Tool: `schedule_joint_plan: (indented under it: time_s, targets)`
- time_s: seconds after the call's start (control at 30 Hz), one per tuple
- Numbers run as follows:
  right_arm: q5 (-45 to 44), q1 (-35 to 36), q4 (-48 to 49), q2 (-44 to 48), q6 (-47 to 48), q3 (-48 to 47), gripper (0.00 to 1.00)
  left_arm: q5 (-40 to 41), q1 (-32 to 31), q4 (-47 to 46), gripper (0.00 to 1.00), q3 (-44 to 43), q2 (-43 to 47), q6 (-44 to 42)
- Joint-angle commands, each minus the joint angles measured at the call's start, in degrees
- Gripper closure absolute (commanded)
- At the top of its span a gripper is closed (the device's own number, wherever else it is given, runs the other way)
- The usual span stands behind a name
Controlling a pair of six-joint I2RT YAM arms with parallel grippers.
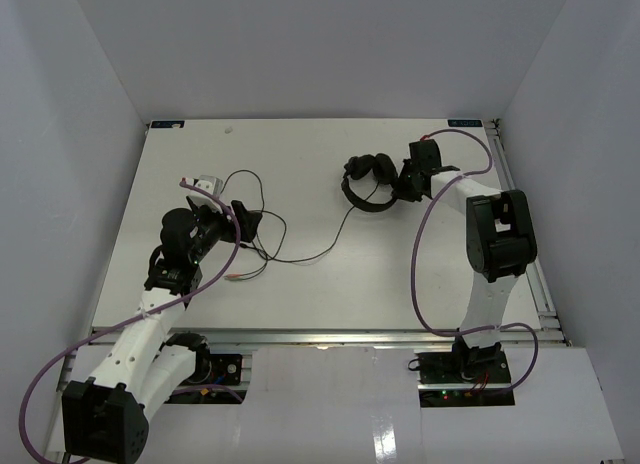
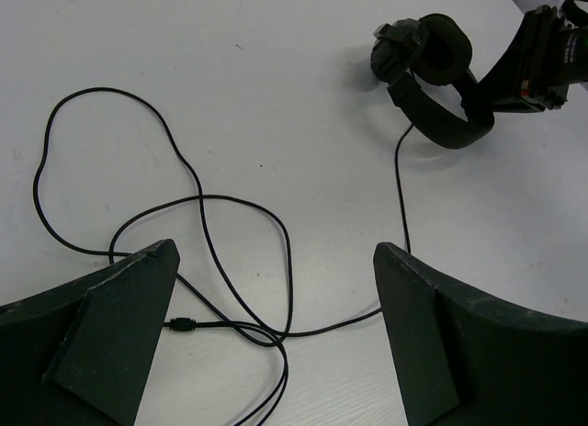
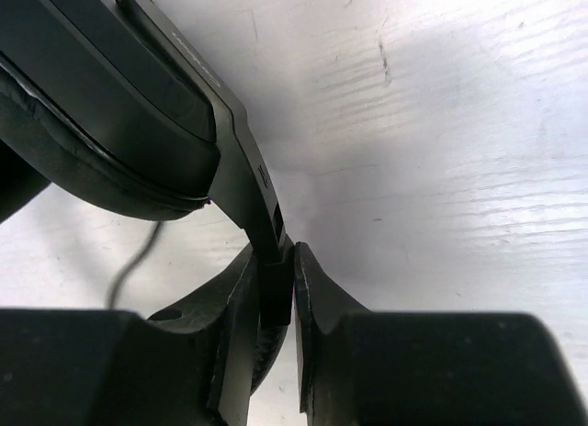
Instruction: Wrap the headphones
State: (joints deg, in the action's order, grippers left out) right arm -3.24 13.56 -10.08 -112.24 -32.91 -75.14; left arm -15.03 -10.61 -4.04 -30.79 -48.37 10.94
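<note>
Left claw (image 2: 276, 256) apart over slack cable (image 2: 401, 192) loops on counter (image 2: 276, 77). Right claw (image 3: 292, 265) clamped on headphones (image 1: 368, 184) headband, far right. Cable runs left-right between arms, left one nearer.

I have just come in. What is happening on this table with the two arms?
The robot is working on wrapping the headphones. The right gripper has its jaws shut on them, toward the far right of the table. Their long cable lies in loose loops across the table, not yet wound. The left gripper hovers over those loops with its jaws open, holding nothing.
</note>
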Motion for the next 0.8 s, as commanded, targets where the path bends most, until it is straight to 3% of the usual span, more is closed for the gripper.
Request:
schedule_joint_plan:
  time_s: [0.0, 0.2, 0.53, 0.67, 0.77]
  targets:
    - [7.4, -2.5, 4.2, 6.3, 15.5, -1.3, 0.92, -0.8, 0.1, 0.1, 0.02, -1.5, 1.5, -0.2]
    - [12.5, -2.8, -6.5, 8.4, 41.2, -2.9, 0.92, -1.5, 0.0, 0.0, 0.02, -1.5, 2.3, -0.1]
    - [22.5, -2.7, -22.5, 11.3, 71.7, -0.2, 0.92, -2.5, 0.0, -0.4, 0.02, -1.4, 3.1, 0.3]
    - [19.0, -0.7, -26.8, 11.4, 84.5, 0.7, 0.92, -2.9, 0.1, -0.5, 0.02, -1.4, 3.2, 0.4]
    - [12.8, 1.1, -23.1, 12.0, 87.1, 3.5, 0.92, -3.0, 0.1, -0.6, 0.02, -1.3, 3.2, 0.3]
